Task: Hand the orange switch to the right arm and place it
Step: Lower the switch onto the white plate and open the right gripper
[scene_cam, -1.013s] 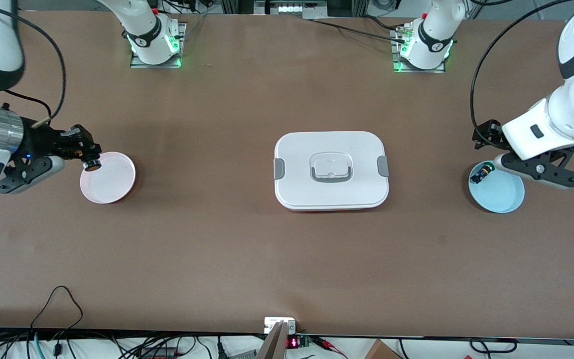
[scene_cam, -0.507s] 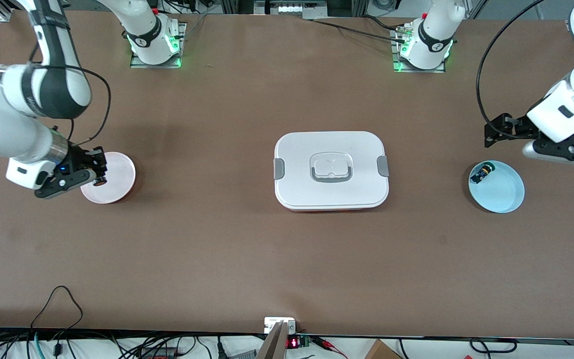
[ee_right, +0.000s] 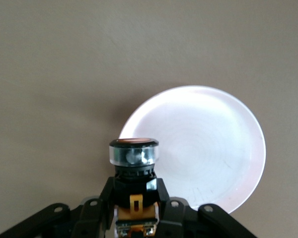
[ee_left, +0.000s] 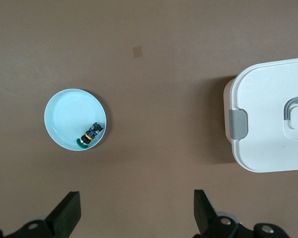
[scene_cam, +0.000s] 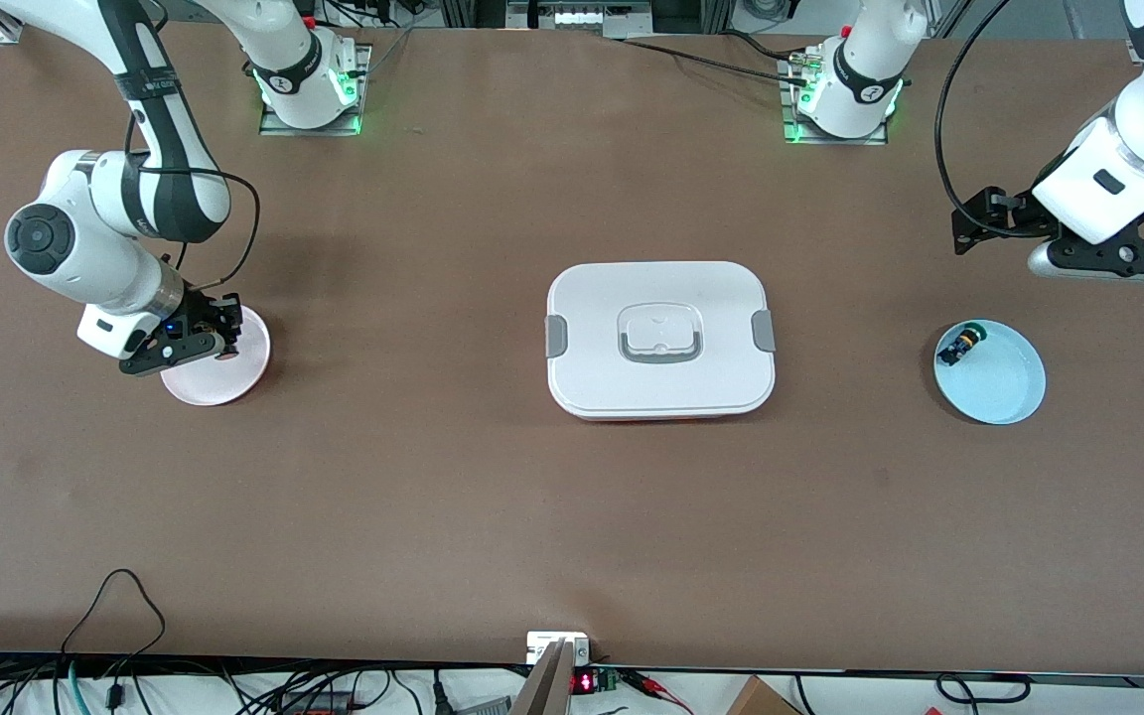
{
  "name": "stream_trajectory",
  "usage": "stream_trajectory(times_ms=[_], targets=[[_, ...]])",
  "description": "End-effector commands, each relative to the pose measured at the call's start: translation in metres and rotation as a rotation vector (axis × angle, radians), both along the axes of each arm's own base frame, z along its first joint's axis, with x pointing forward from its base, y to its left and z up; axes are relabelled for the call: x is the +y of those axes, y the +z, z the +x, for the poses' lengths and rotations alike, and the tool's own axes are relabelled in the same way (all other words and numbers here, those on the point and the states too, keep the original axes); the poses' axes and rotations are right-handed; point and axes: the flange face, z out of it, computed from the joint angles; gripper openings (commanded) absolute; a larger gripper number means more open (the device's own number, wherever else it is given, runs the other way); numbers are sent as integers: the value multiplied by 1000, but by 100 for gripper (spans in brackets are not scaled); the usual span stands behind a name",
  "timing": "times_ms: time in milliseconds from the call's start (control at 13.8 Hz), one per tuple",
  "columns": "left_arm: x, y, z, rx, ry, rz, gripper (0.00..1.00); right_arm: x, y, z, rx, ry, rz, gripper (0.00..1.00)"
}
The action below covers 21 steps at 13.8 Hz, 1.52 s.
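— So, where is the right gripper (scene_cam: 217,338), and what has it got?

— It hangs over the edge of the pink plate (scene_cam: 234,377) at the right arm's end of the table, its fingers clamped on the orange switch (ee_right: 134,166). The right wrist view shows the switch's black body pinched between the two fingers, the round cap pointing away from the wrist, with the plate (ee_right: 213,148) under and just past it.

— Is the switch touching the plate?

— I cannot tell; it looks held just above it.

— And the left gripper (scene_cam: 974,220)?

— That one is up in the air over bare table at the left arm's end, fingers spread wide apart and holding nothing. The left wrist view shows both fingertips (ee_left: 69,210) with open table between them.

— What sits near it?

— A light blue plate (scene_cam: 1004,392) lies on the table, nearer the front camera than the spot under that gripper, and a small black switch with a green cap (scene_cam: 960,344) rests inside the plate against its rim.

— Anything between the two arms?

— A white lidded box (scene_cam: 659,338) with grey side clips and a handle recess in its lid sits mid-table, well apart from both plates.
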Motion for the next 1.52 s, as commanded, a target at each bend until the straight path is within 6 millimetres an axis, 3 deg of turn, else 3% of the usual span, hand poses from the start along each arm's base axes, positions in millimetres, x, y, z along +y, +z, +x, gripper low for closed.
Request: stream_trajectory(times_ms=[0, 289, 507, 868, 1230, 1303, 1375, 1447], targets=[[7, 2, 0, 3, 22, -6, 100, -11, -16, -4, -24, -31, -19, 0], [-6, 4, 2, -6, 1, -7, 100, -30, -44, -5, -19, -66, -29, 1], [-6, 1, 4, -1, 3, -12, 100, -31, -65, -7, -9, -65, -36, 2], [-2, 0, 5, 3, 17, -35, 100, -33, -75, -7, -15, -68, -39, 14], [-1, 1, 5, 2, 18, -35, 100, -32, -75, -8, -14, -67, -39, 32], [0, 0, 5, 4, 21, -36, 100, -32, -74, -8, -12, -68, -38, 45], [-1, -1, 5, 5, 20, -36, 100, -32, -72, -8, -12, -67, -37, 78], [-1, 0, 5, 4, 20, -36, 100, -32, -71, -7, -14, -67, -37, 96]])
